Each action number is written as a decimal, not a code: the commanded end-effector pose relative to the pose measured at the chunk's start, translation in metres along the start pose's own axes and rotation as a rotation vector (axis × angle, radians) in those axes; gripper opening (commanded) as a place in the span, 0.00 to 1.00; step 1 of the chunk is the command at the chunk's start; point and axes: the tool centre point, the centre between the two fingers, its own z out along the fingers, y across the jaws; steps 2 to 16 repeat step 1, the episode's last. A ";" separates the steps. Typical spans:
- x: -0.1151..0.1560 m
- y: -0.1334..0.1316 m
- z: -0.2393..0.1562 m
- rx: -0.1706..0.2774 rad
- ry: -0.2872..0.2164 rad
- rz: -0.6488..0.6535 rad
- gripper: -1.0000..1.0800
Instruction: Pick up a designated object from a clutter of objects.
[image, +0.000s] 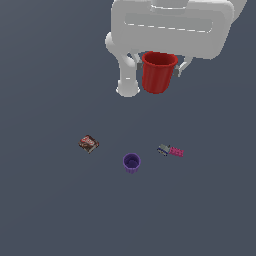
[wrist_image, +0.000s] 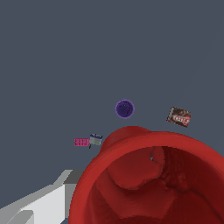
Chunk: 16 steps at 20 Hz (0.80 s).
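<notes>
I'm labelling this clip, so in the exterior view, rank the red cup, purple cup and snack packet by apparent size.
1. red cup, though it is lifted, perhaps nearer the camera
2. purple cup and snack packet look alike

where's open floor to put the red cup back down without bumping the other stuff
The plain red plastic cup hangs in the pincer. Bare grey surface spreads toward the exterior view's left of the dark snack packet and in front of the purple ribbed cup. Crowded: the pink studded brick touching the small blue-grey piece.
</notes>
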 end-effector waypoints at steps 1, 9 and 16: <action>0.000 0.000 -0.003 0.000 0.001 0.000 0.00; 0.000 0.000 -0.003 0.000 0.001 0.000 0.00; 0.000 0.000 -0.003 0.000 0.001 0.000 0.00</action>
